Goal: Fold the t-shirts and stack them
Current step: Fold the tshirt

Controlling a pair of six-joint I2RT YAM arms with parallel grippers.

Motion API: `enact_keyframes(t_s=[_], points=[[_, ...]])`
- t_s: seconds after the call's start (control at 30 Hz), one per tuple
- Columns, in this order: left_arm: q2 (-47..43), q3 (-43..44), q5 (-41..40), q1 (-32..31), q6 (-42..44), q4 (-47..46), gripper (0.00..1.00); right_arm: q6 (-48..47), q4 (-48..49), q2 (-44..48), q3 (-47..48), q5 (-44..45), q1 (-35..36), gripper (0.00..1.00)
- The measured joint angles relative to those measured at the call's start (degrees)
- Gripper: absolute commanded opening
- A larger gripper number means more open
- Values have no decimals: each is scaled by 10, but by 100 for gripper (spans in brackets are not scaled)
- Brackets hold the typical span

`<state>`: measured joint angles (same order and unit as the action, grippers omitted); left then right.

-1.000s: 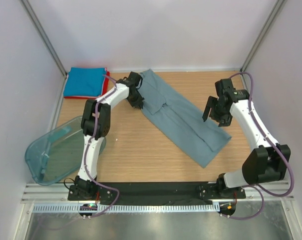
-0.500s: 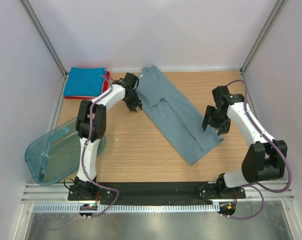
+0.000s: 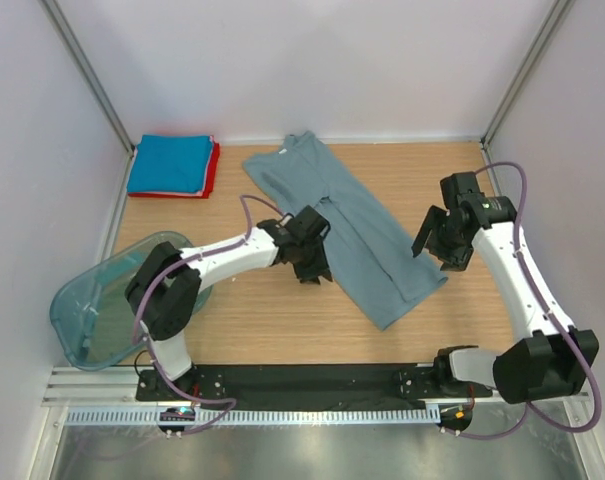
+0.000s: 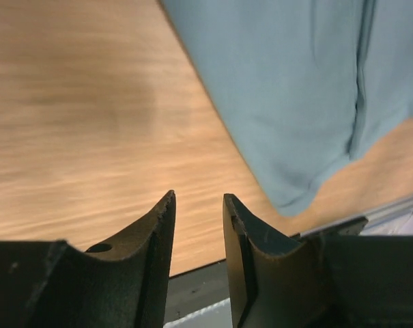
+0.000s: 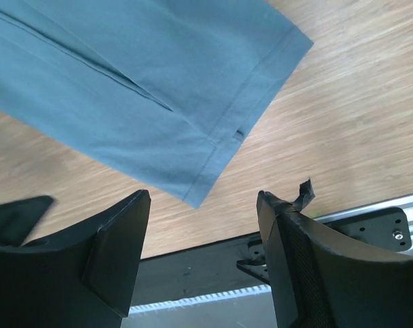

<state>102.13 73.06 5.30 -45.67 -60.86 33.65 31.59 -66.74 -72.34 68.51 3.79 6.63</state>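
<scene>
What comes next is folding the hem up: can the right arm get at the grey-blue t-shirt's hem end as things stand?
Probably yes: the right gripper stands open right beside the hem corner of the grey-blue t-shirt, with only bare table between them.

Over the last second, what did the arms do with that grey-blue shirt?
The left fingers let go of the grey-blue shirt at its far end and swung nearer, now open beside its left edge. The shirt's near end slid slightly left. The right fingers stayed open by its right edge; the folded stack and tub are unmoved.
</scene>
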Motion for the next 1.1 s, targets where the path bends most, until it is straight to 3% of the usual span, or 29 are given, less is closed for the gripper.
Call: enact_keyframes(t_s=[0.37,0.6,0.9,1.1], points=[[39,-4,-19,-182,-144,-132,42,29,-30,98,70,30,0,72],[81,2,-24,-204,-197,-146,43,30,-51,106,70,35,0,72],[156,76,-22,-211,-201,-148,42,24,-57,106,70,53,0,72],[163,87,-22,-212,-205,-121,31,22,-58,106,70,57,0,72]])
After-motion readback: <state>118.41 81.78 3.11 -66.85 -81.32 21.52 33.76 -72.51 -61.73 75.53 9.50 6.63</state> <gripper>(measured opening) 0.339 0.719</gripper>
